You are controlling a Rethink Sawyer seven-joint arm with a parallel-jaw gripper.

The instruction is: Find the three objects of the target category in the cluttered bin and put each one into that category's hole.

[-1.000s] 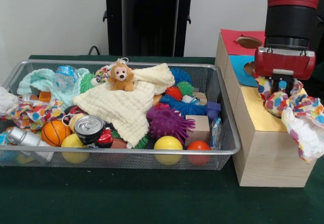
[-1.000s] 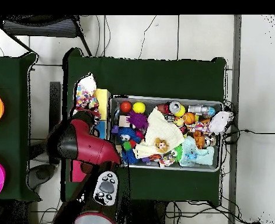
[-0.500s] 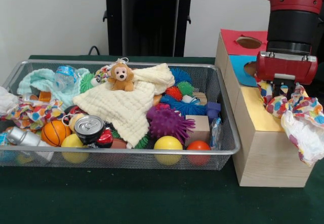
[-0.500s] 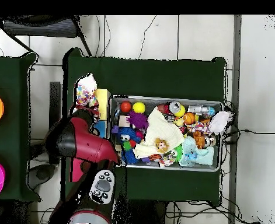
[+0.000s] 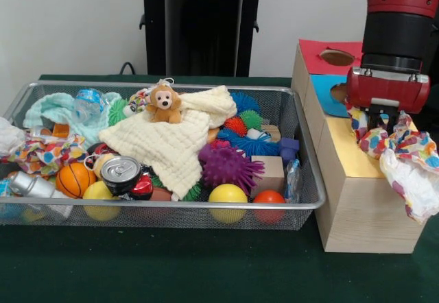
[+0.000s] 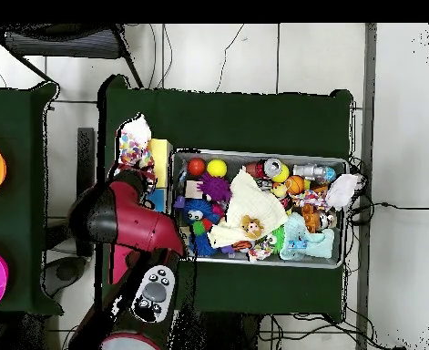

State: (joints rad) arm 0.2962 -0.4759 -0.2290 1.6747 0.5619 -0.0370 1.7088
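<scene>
- Hand [image 5: 383,121] over the yellow panel [image 5: 353,153] of the box, holding the confetti-print cloth [image 5: 401,155]; finger opening hidden.
- Cloth not yet in a hole; similar cloth [image 5: 42,153] at 9 o'clock in bin [image 5: 302,149].

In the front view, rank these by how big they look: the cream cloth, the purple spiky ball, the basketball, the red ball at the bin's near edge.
1. Cream cloth, largest by far.
2. Purple spiky ball.
3. Basketball.
4. Red ball, smallest, though the bin's rim partly hides it.
</scene>
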